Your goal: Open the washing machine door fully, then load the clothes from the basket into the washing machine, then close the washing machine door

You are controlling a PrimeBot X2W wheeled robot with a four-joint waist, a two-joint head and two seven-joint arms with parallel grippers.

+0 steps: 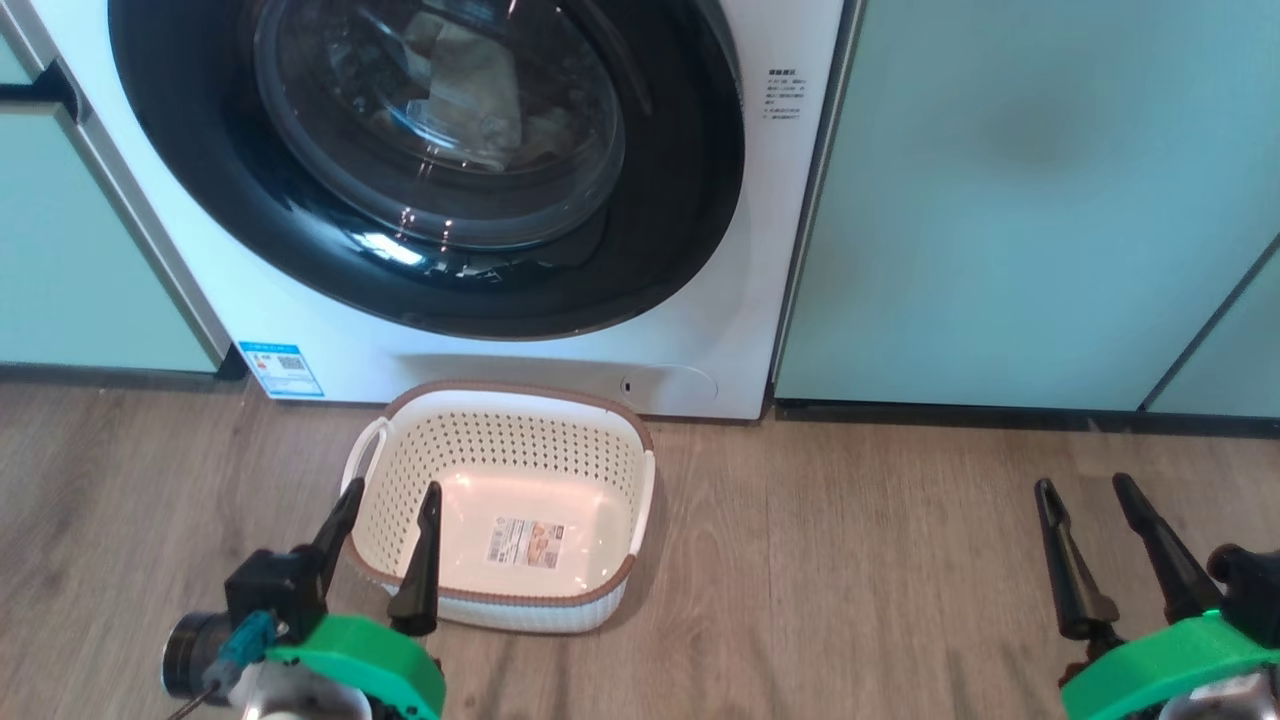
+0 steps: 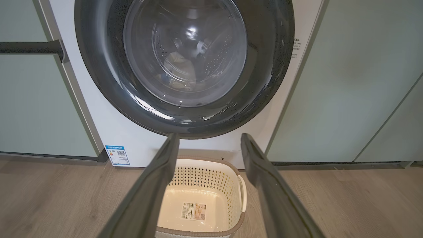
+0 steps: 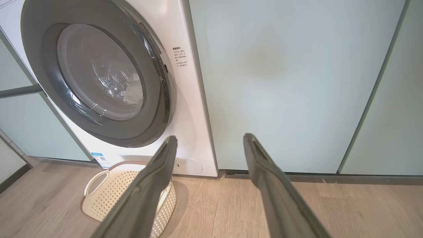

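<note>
Left gripper (image 1: 393, 487) and right gripper (image 1: 1082, 483) stand wide, empty. Behind the basket (image 1: 520, 390), the washing machine door (image 1: 700, 200) may sit unlatched if unpressed.

I'm in a home laundry nook: a white washing machine (image 1: 730, 330) before me, built between pale green cabinets (image 1: 1030, 200), on a wood-plank floor (image 1: 850, 600).

You have bright, even light in all views. Glare streaks sit on the washing machine door (image 1: 430, 170), left of centre in the head view. The basket (image 1: 520, 445) casts a soft shadow rightward. Wrist views bow straight lines near their edges.
</note>
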